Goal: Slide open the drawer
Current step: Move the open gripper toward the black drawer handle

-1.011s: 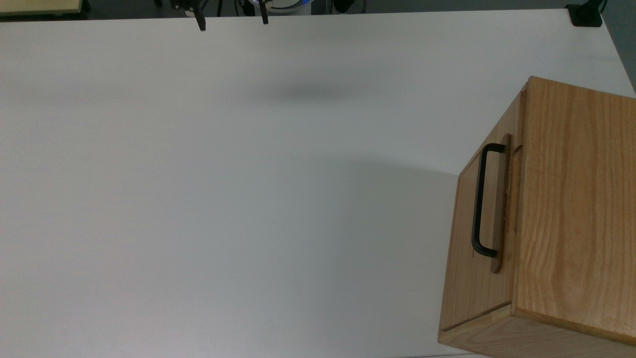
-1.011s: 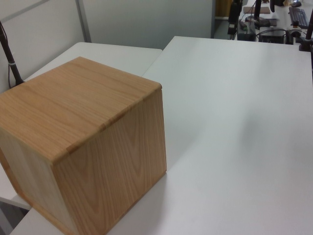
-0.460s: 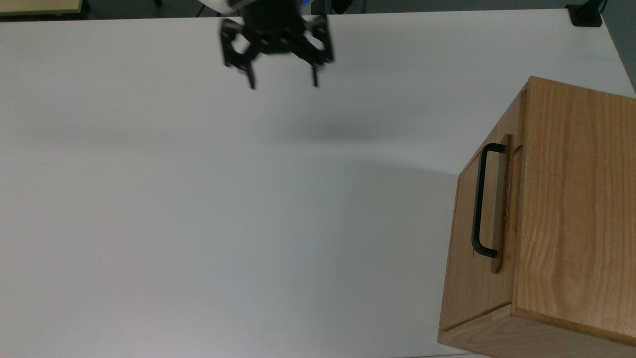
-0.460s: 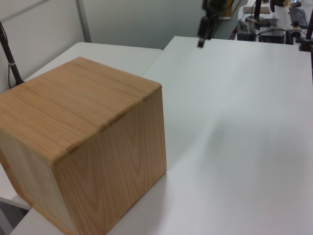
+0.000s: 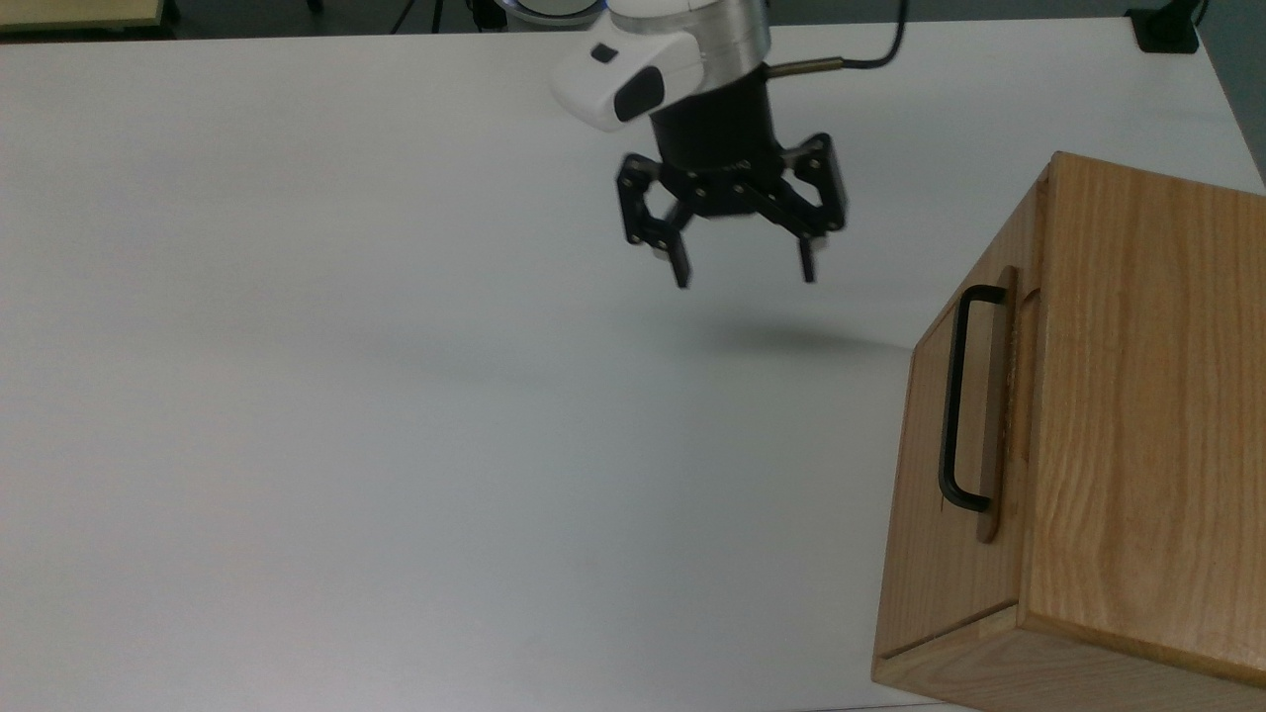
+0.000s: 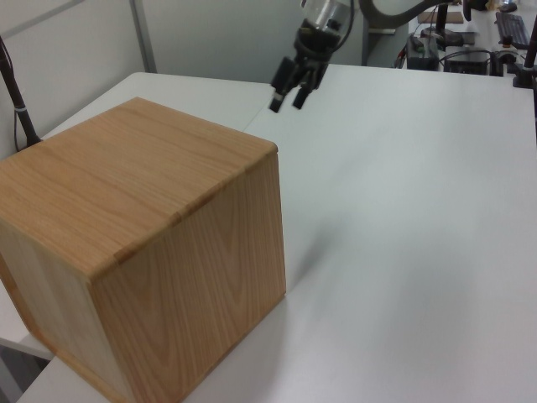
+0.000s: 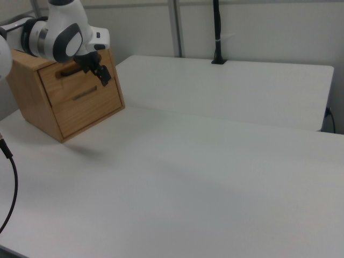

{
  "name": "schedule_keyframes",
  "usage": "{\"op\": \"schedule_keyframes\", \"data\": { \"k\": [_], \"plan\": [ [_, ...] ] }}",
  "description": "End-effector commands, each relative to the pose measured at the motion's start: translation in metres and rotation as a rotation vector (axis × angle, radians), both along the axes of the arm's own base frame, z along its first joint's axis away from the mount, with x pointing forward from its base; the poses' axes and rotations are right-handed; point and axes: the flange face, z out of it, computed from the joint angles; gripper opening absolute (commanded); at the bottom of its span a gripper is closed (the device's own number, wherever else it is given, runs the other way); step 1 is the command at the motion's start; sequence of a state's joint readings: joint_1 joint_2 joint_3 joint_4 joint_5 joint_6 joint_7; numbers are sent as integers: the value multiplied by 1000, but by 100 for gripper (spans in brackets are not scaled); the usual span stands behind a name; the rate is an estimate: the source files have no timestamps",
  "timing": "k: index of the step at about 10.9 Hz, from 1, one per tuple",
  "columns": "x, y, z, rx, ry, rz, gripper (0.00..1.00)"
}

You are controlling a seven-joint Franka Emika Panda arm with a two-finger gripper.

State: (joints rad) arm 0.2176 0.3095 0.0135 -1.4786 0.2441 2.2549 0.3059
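A wide white bench (image 5: 396, 445) carries a light wooden cabinet box (image 5: 1137, 415), which stands at the top view's right edge, toward the lower corner. A black clamp (image 5: 1167, 30) sits at the top view's upper right corner of the bench. In the right view a black pole (image 7: 216, 32) rises from the bench's far edge before grey partition panels (image 7: 269, 27).

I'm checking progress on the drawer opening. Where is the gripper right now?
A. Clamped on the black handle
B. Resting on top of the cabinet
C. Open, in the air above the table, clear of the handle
C: the gripper hangs open over the table, apart from the handle.
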Motion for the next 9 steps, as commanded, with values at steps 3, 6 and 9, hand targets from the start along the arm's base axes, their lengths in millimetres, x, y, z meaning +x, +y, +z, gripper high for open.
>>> {"op": "schedule_keyframes", "data": {
  "k": [3, 6, 9],
  "plan": [
    [23, 51, -7, 181, -81, -87, 99],
    [28, 65, -10, 219, -151, -93, 77],
    [29, 82, 8, 256, -180, -76, 71]
  ]
}}
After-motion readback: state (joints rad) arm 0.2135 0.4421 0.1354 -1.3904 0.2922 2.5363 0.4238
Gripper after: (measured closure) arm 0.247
